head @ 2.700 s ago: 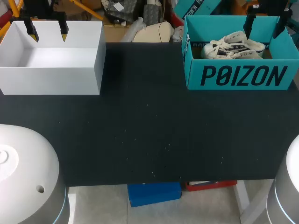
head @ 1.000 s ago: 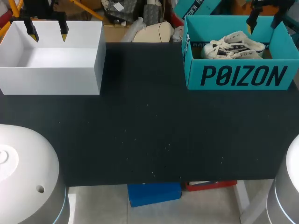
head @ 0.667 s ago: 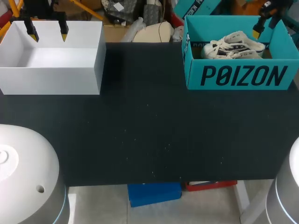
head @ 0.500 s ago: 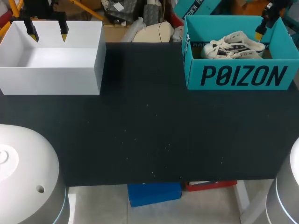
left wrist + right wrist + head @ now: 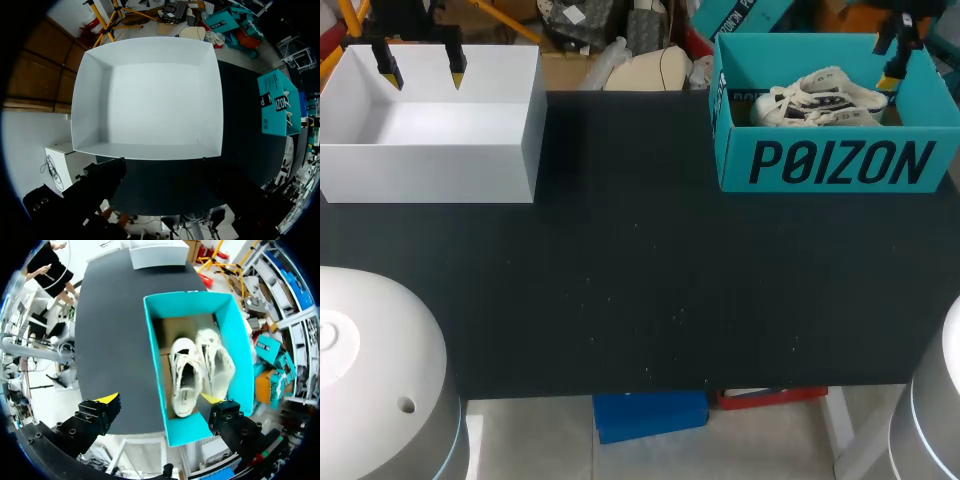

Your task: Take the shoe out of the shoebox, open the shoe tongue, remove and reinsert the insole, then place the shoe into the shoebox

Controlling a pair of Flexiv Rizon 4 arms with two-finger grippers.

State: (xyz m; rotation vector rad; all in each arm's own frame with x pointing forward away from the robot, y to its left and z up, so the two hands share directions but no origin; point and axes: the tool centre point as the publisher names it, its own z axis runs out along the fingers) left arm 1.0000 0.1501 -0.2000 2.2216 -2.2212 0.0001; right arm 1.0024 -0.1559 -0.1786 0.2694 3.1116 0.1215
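An open teal shoebox (image 5: 835,165) stands at the table's back right, with a pair of white shoes (image 5: 820,98) lying side by side in it. In the right wrist view the two shoes (image 5: 186,372) lie ahead of my right gripper (image 5: 160,399), and the shoebox (image 5: 155,365) is below it. The gripper hangs open above the box's near end, touching nothing. In the head view only one yellow fingertip (image 5: 892,80) shows, over the box's right end. My left gripper (image 5: 422,75) hangs open above the white box (image 5: 430,160), holding nothing.
The white box (image 5: 150,95) at the back left is open-topped and empty. The black table (image 5: 640,290) runs between the two boxes and forward to its front edge. Both boxes stand near the table's far edge.
My right gripper has turned above the shoebox, so one yellow tip shows where two did. The left arm, the shoes and both boxes have not moved.
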